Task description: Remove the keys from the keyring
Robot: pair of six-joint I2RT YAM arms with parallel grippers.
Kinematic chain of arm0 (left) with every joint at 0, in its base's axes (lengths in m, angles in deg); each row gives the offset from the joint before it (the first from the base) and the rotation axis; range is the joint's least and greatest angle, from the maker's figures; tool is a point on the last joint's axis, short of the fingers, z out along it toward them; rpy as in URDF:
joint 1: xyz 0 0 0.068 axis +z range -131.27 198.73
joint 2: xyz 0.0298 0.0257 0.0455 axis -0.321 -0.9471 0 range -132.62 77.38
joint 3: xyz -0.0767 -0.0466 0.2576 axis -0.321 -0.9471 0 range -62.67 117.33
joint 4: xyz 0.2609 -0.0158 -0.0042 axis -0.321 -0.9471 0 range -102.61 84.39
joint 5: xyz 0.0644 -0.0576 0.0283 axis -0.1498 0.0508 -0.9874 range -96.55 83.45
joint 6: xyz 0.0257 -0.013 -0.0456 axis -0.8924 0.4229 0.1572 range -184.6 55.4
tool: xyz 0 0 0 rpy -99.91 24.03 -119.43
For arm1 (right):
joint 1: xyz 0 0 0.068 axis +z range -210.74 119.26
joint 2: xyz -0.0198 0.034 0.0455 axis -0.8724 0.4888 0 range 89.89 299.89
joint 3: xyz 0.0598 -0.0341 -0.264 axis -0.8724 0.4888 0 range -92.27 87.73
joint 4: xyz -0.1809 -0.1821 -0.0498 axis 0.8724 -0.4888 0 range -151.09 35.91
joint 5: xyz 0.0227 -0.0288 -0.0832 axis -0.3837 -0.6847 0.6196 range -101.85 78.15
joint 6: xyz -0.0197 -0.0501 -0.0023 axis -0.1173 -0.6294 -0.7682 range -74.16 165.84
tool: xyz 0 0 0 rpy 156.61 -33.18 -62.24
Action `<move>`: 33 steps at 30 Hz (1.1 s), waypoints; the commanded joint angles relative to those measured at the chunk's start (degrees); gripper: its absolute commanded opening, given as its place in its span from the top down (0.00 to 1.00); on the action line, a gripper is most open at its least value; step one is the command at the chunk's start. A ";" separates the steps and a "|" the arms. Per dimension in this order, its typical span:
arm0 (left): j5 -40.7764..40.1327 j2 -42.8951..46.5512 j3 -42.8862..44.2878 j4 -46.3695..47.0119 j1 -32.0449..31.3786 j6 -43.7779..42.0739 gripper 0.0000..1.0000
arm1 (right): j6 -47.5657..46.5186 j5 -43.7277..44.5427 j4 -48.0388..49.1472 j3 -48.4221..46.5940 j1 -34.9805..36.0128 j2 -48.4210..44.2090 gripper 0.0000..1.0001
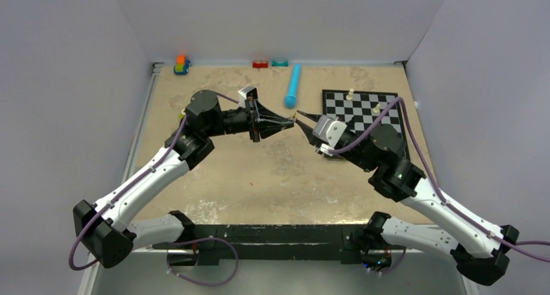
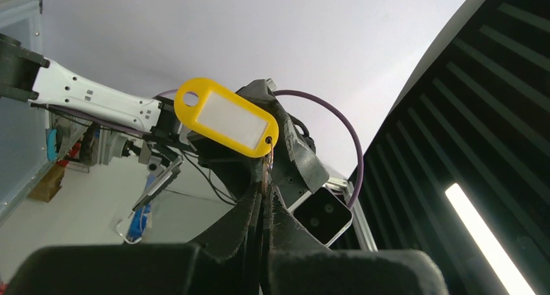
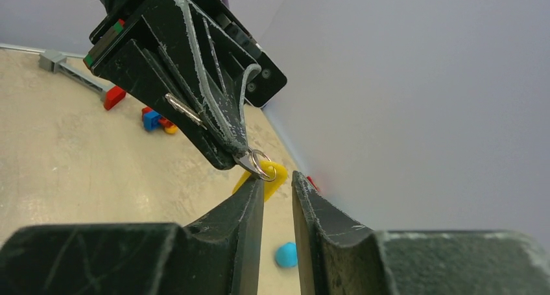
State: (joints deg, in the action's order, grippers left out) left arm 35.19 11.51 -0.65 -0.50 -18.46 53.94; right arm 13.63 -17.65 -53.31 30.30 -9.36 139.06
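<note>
Keyring [image 3: 261, 164] and yellow tag [image 2: 227, 117] jut beyond the left gripper [image 1: 289, 120], clamped shut on the ring, presumably presenting it to the right gripper [image 3: 277, 179], narrowly parted and empty just below.

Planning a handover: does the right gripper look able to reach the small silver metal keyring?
Probably yes. The small silver metal keyring juts past the tip of the shut left gripper, and the right gripper sits just below it, jaws apart, nothing between them; only the yellow plastic tag hangs close behind.
</note>
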 commanded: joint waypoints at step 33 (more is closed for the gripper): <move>0.33 1.45 1.17 2.83 0.10 0.90 1.00 | -0.59 -0.36 -0.21 -2.25 0.30 -2.80 0.73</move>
State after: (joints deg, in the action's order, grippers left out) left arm 35.21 11.51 -0.65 0.41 -18.46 54.37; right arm 13.41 -18.64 -54.03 30.30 -9.32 136.83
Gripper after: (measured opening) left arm 0.043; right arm 0.265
